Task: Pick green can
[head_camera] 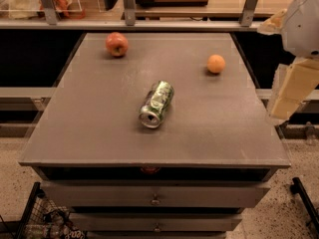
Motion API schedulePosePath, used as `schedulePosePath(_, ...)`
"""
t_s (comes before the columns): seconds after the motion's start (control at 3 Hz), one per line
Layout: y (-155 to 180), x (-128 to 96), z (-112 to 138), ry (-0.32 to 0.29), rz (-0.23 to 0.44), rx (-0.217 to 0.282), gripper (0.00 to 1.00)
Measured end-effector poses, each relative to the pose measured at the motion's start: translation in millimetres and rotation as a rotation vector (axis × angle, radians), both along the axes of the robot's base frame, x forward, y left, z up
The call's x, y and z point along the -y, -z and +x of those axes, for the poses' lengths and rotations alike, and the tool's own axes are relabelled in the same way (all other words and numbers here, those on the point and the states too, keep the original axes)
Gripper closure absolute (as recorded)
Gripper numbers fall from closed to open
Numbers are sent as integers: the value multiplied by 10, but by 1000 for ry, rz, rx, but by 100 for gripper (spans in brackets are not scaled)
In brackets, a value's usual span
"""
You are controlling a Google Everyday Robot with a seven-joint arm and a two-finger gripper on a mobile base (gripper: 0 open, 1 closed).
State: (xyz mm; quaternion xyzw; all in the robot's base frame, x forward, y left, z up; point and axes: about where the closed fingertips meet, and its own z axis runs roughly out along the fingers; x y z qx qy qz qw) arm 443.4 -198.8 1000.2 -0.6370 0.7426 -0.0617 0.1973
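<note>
The green can (156, 104) lies on its side near the middle of the grey cabinet top (99, 128), its silver end facing the front edge. Its body is green and white patterned. My gripper (292, 90) shows as a cream-coloured piece at the right edge of the camera view, beyond the cabinet's right side, under the white arm housing (301, 24). It is well to the right of the can and apart from it, and it holds nothing that I can see.
A red apple (117, 44) sits at the back left of the top and an orange round fruit (216, 63) at the back right. A shelf rail (149, 25) runs behind the cabinet. Drawers (155, 197) lie below the front edge. A wire basket (42, 220) stands at bottom left.
</note>
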Motion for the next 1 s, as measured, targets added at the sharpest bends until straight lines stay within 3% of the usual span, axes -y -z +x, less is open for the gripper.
schedulePosePath(0.67,349,-802,304,-472,16,-35,0)
schedulePosePath(1.0,358,-822,312,-517,4,-24,0)
